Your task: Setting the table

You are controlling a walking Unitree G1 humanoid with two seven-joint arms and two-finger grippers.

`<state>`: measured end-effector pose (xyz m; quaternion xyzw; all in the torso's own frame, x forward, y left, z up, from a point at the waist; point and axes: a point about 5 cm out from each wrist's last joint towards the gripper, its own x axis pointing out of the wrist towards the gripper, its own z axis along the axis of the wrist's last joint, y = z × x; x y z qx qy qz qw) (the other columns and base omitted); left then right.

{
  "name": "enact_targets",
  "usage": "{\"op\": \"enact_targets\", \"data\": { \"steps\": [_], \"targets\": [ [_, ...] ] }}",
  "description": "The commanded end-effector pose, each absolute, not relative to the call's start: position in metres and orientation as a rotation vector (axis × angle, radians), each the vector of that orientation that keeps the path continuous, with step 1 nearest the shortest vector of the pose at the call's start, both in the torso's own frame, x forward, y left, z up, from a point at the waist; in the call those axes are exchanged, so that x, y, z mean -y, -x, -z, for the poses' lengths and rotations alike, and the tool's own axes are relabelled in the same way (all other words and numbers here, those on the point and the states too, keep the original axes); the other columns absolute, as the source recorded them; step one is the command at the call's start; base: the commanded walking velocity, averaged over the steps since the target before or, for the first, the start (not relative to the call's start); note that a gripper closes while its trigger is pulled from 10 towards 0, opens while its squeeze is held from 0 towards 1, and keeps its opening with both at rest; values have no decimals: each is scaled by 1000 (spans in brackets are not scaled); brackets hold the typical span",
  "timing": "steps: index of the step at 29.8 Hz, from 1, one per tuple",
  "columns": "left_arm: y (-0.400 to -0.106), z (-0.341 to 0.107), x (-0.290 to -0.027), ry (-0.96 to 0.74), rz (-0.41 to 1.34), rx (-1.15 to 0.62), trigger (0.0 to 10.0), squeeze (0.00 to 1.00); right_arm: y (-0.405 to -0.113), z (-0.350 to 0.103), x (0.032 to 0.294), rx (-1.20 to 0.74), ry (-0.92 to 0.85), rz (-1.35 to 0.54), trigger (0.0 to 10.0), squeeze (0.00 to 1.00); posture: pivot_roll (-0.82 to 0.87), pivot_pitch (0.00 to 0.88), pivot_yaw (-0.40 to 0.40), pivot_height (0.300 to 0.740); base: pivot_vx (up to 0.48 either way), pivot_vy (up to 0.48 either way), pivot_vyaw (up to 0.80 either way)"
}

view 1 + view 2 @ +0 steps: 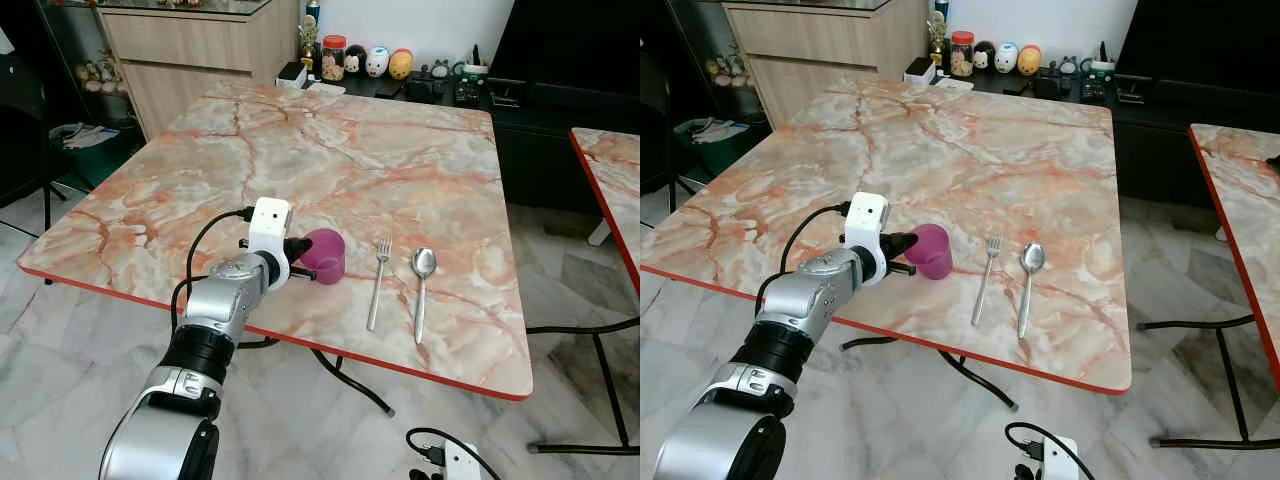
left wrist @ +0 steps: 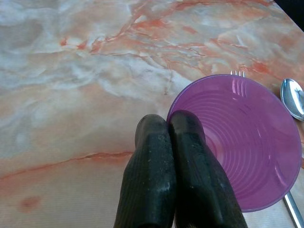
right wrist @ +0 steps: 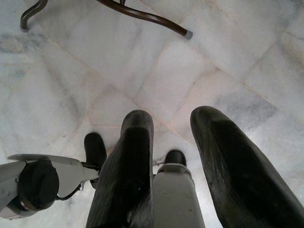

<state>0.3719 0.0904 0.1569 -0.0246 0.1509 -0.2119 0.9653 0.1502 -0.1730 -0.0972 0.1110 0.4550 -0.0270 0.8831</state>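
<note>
On marble table (image 1: 330, 150), purple cup (image 1: 326, 254)

The fork (image 2: 237, 73) is to the right of the purple cup (image 2: 247, 142).

The square marble-patterned table (image 1: 330, 150) was cream veined with orange-pink, edged in red. On it, a translucent purple ribbed plastic cup (image 1: 324, 254) stood beside a shiny silver metal fork (image 1: 377, 285) and silver spoon (image 1: 422, 290). The left gripper (image 2: 169, 137) had matte black fingers.
</note>
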Motion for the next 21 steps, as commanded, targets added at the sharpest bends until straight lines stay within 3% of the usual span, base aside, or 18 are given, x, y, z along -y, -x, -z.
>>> {"op": "enact_targets", "data": {
  "steps": [1,7,10,11,12,21],
  "targets": [
    [-371,-158,-91,47,435,-310,0,0,-151,97,173,-947,-232,58,10000,0,106,0,-27,740,0,0,0],
    [-370,-161,-91,69,434,-261,0,0,-151,97,173,-947,-232,59,10000,0,102,0,-26,740,0,0,0],
    [-367,-173,-92,154,426,-104,0,0,-151,97,173,-946,-233,62,10000,0,99,0,-25,740,0,0,0],
    [-364,-176,-94,161,421,-55,5922,0,-151,97,173,-947,-232,63,10000,0,100,0,-26,740,0,0,0],
    [-361,-179,-97,174,419,1,10000,0,-150,97,174,-947,-231,64,10000,0,101,0,-28,740,0,0,0],
    [-346,-185,-103,198,349,190,10000,0,-150,97,176,-942,-218,69,10000,0,94,0,-38,740,0,0,0]
  ]
}}
